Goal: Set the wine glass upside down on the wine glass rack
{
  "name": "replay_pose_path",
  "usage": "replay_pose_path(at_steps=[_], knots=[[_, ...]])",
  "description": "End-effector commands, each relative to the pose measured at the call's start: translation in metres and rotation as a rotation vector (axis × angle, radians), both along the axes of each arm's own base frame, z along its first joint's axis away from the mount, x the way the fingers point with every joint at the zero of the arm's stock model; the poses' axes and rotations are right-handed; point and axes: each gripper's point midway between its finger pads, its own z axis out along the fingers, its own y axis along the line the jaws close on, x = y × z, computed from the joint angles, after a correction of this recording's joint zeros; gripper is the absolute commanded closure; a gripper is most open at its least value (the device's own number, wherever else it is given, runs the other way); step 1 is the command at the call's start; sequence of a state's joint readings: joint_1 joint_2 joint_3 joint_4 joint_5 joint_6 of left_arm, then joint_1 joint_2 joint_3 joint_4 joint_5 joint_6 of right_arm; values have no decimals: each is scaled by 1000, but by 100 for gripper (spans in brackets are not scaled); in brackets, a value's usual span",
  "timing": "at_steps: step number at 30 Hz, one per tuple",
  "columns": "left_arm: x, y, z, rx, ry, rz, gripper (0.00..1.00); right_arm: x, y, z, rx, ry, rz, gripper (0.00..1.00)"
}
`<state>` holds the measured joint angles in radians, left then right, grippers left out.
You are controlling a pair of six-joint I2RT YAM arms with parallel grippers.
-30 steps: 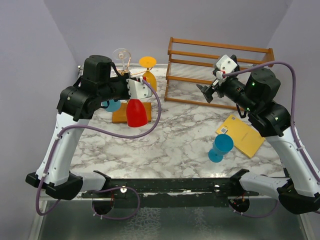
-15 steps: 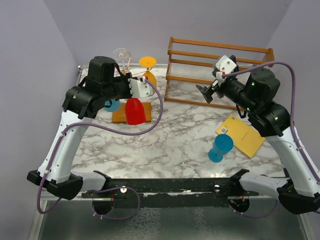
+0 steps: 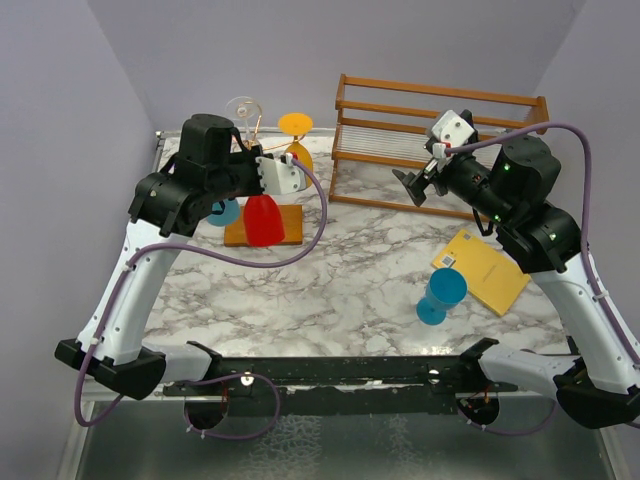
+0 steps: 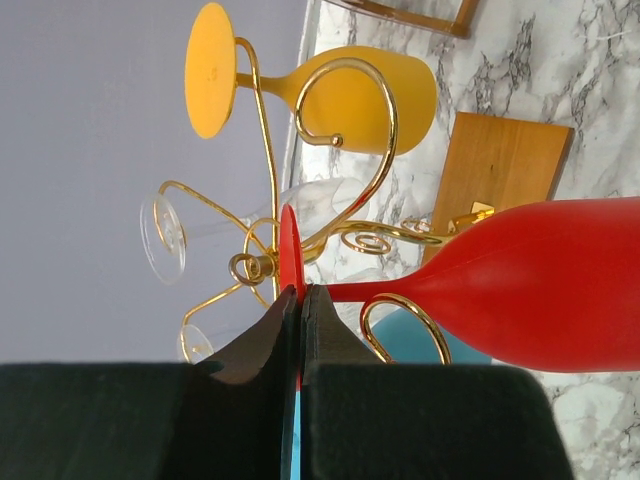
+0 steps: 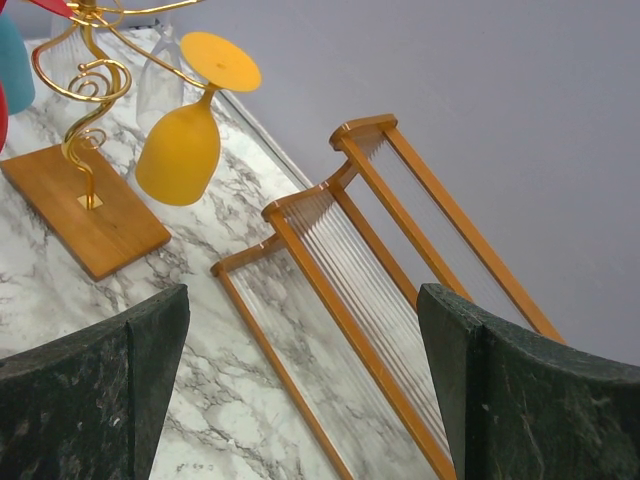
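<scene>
Over the marble table, top camera first: we see the left gripper at the wine glass rack, jaws clamped on the red wine glass. The glass is upside down, with its bowl hanging low over the rack's wooden base. A yellow glass and a clear glass hang inverted on the far arms. A blue glass sits left of the base, partly hidden behind the arm. The right gripper hovers near the front of the slatted shelf rack, well apart from the wire rack. A second blue glass stands upright just beside a yellow pad.

Left wrist: both fingers are pinched flat on the rim of the red foot, close to the rack's central hub. The stem runs out toward the bowl and crosses just above a gold curl. We can't tell whether the stem is seated in that curl or only passing in front of it. Yellow and clear glasses show behind the wires, and blue shows below the curl.

Right wrist: the fingers are spread wide with nothing between them, only marble and the slatted rack beyond. The wire rack, its base and the hanging yellow glass sit upper left. Slivers of red and blue show at the frame edge.
</scene>
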<state>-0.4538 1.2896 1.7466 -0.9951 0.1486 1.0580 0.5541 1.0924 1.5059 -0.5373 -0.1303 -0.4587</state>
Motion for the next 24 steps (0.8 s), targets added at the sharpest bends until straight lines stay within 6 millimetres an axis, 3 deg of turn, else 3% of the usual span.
replay_pose_path(at_steps=[1, 24], knots=[[6, 8, 5, 29, -43, 37, 100, 0, 3, 3, 3, -16, 21, 4], [0, 19, 9, 35, -47, 85, 100, 1, 1, 0, -2, -13, 24, 4]])
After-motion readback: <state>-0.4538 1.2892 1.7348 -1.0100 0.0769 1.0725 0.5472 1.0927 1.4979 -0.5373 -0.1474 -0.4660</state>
